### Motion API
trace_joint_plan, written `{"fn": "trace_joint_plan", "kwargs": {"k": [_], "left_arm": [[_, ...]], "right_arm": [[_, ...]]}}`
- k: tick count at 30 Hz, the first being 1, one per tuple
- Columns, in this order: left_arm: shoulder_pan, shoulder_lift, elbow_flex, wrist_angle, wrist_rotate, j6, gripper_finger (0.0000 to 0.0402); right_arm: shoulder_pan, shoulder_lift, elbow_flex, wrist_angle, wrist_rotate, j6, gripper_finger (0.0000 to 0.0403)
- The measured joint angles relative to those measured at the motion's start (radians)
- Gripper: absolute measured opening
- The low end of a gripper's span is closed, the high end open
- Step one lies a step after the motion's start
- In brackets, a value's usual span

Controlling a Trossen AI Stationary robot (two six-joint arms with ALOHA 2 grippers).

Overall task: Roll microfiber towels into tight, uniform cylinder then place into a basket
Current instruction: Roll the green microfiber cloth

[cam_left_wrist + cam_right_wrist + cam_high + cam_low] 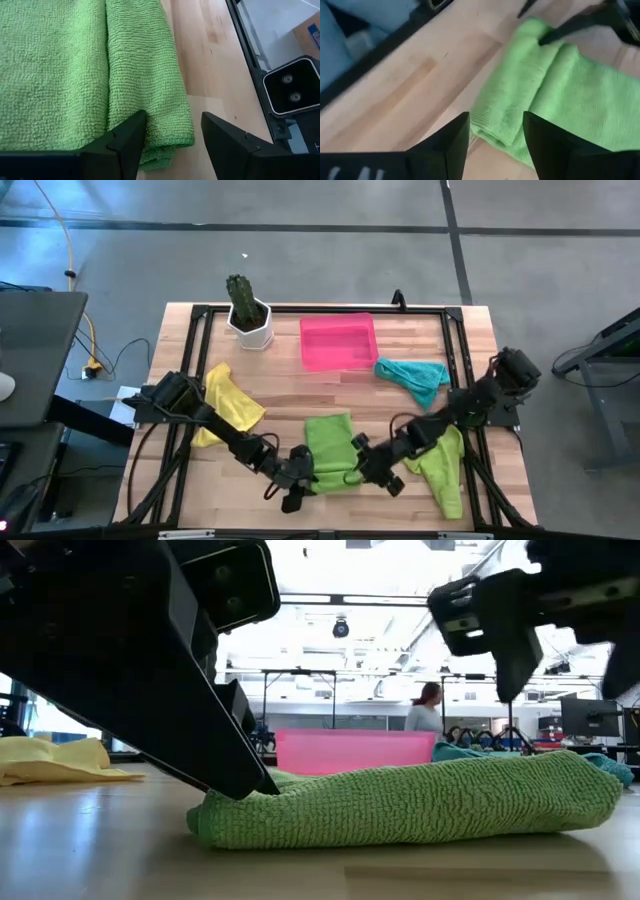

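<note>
At table front-centre, green towel (330, 448) part-rolled along near edge, left gripper (172, 137) spread w/ one finger on roll, right gripper (495, 135) spread just off it; basket (338, 340) apparently empty, other 3 towels unrolled.

Count on the counter (400, 350): four towels, one basket, one plant pot.
One yellow towel (232, 402), two lime green towels (330, 445) (445, 470), one teal towel (415, 377); one pink basket (338, 340); one white cactus pot (250, 320); two claws (296, 485) (375, 468).
</note>
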Motion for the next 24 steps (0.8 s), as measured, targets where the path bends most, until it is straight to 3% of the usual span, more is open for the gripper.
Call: {"fn": "trace_joint_plan", "kwargs": {"k": [5,13,24], "left_arm": [[0.000,0.000,0.000,0.001,-0.007,-0.007,0.0186],[0.001,0.000,-0.001,0.002,-0.003,-0.071,0.0186],[0.002,0.000,-0.002,0.004,-0.001,-0.097,0.0186]], "right_arm": [[0.077,0.048,0.001,0.005,0.180,-0.029,0.0179],[0.125,0.171,0.002,0.141,0.271,-0.025,0.0179],[0.135,0.230,0.007,0.175,0.403,0.020,0.0178]]}}
